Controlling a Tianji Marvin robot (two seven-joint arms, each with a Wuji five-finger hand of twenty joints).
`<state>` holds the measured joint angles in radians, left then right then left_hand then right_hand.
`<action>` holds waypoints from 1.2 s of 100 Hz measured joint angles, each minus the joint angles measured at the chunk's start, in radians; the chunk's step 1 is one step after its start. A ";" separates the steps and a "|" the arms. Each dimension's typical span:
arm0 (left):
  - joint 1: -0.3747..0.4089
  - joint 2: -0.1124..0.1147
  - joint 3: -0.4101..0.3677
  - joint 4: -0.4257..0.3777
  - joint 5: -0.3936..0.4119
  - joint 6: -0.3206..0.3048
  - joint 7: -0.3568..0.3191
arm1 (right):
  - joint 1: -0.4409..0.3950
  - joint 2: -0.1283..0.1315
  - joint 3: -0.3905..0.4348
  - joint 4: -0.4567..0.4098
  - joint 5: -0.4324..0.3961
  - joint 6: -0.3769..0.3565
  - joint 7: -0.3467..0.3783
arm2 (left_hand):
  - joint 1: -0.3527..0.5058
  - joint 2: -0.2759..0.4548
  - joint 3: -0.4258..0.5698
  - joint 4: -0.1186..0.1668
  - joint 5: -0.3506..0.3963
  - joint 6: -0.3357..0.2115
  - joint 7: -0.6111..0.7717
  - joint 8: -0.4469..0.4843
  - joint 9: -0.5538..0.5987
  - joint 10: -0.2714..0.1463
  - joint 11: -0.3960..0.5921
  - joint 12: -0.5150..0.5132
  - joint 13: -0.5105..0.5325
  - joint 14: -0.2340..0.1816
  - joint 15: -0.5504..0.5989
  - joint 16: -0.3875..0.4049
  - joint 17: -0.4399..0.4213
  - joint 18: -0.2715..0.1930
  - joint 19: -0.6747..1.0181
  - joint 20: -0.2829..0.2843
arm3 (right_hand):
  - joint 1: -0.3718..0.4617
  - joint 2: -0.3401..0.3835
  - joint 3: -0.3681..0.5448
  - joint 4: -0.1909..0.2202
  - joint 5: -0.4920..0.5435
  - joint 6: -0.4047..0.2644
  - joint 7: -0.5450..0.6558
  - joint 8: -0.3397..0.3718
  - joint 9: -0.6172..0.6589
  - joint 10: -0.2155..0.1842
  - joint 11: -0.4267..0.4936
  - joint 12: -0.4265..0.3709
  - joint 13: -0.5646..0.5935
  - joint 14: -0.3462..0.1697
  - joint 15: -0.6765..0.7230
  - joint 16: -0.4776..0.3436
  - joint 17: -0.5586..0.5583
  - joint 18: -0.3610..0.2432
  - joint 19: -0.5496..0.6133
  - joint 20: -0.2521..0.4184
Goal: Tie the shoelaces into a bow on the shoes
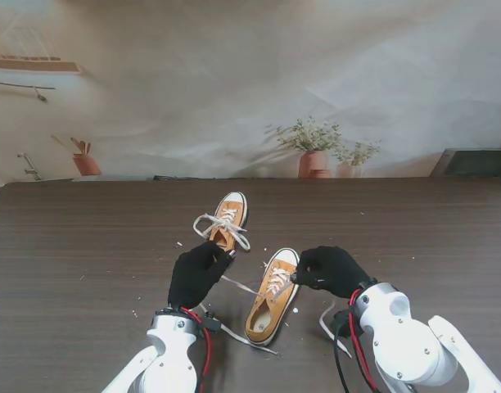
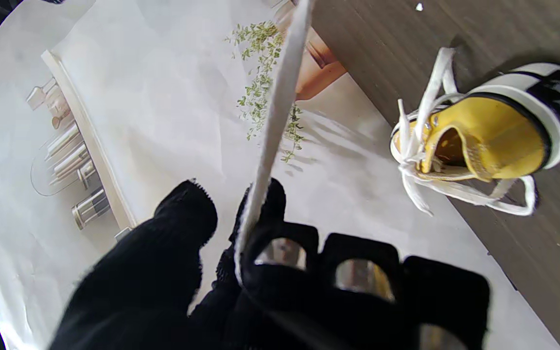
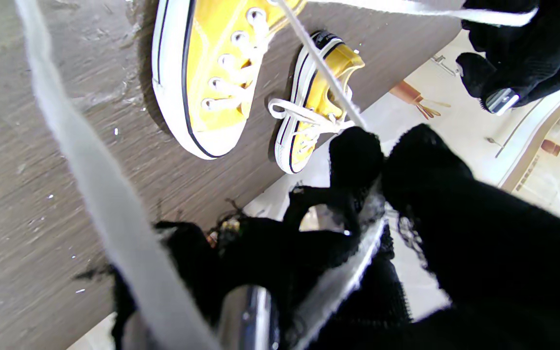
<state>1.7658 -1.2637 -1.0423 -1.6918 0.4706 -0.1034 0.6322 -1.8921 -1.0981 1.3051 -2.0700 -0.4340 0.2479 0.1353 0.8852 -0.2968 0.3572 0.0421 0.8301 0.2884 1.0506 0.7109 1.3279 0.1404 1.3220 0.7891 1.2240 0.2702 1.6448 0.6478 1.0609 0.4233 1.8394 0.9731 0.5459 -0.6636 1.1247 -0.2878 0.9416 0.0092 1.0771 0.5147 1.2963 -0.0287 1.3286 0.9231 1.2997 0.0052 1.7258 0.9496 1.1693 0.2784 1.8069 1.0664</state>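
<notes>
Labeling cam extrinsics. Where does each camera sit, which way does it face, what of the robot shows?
Stand: above shoulders, looking down at the table; left hand, right hand, both forearms show.
Left wrist: along its fingers pinching a lace; far shoe beyond.
Right wrist: along its fingers holding a lace; near shoe.
Shared: the far shoe appears in all three.

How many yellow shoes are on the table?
2. The nearer shoe lies between the left robot hand and the right robot hand. The farther shoe sits just beyond the left robot hand. No others show.
</notes>
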 measured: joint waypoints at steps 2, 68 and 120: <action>0.001 0.003 -0.003 0.002 0.002 -0.003 0.000 | 0.000 0.000 -0.003 0.005 -0.009 -0.006 -0.005 | -0.002 -0.008 -0.012 -0.010 0.000 0.000 -0.022 -0.034 0.000 0.000 0.001 0.000 0.000 0.000 0.001 0.000 0.000 0.000 0.001 0.000 | 0.000 -0.005 0.000 0.000 0.000 -0.001 0.000 -0.008 0.000 0.000 0.000 0.000 0.000 0.000 0.000 0.000 0.000 0.000 0.000 0.000; 0.032 0.029 -0.070 0.053 0.055 -0.089 -0.013 | -0.013 -0.013 0.081 0.100 0.081 -0.256 -0.007 | 0.160 -0.077 -0.128 -0.031 -0.002 -0.063 -0.342 -0.424 0.000 0.000 0.013 0.000 0.000 0.001 0.006 0.001 0.000 0.000 0.002 -0.003 | 0.001 -0.092 0.051 0.000 -0.069 -0.131 -0.091 -0.378 0.038 -0.007 0.013 0.000 0.000 0.009 0.000 0.012 0.001 0.021 0.000 0.003; 0.045 0.039 -0.102 0.020 0.041 -0.117 -0.055 | 0.032 0.054 0.058 0.107 -0.587 -0.462 0.027 | 0.160 -0.077 -0.128 -0.031 -0.002 -0.063 -0.356 -0.436 0.000 0.000 0.013 0.000 0.000 0.001 0.006 0.001 0.000 0.000 0.002 -0.022 | -0.165 -0.032 -0.013 -0.020 0.225 -0.142 -0.110 -0.387 0.053 -0.023 0.014 0.014 0.002 -0.005 0.000 0.012 0.009 -0.005 0.000 0.003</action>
<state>1.8104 -1.2247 -1.1442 -1.6721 0.5121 -0.2201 0.5770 -1.8602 -1.0436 1.3626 -1.9628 -1.0211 -0.2144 0.1622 1.0455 -0.3736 0.2295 0.0110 0.8283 0.2254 0.6943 0.2751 1.3279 0.1404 1.3346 0.7891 1.2243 0.2717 1.6505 0.6488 1.0613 0.4233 1.8419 0.9514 0.3808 -0.6952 1.1120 -0.3075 1.1663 -0.1332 0.9670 0.1278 1.3489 -0.0519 1.3425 0.9371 1.3013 -0.0002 1.7258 0.9616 1.1781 0.2730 1.8069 1.0696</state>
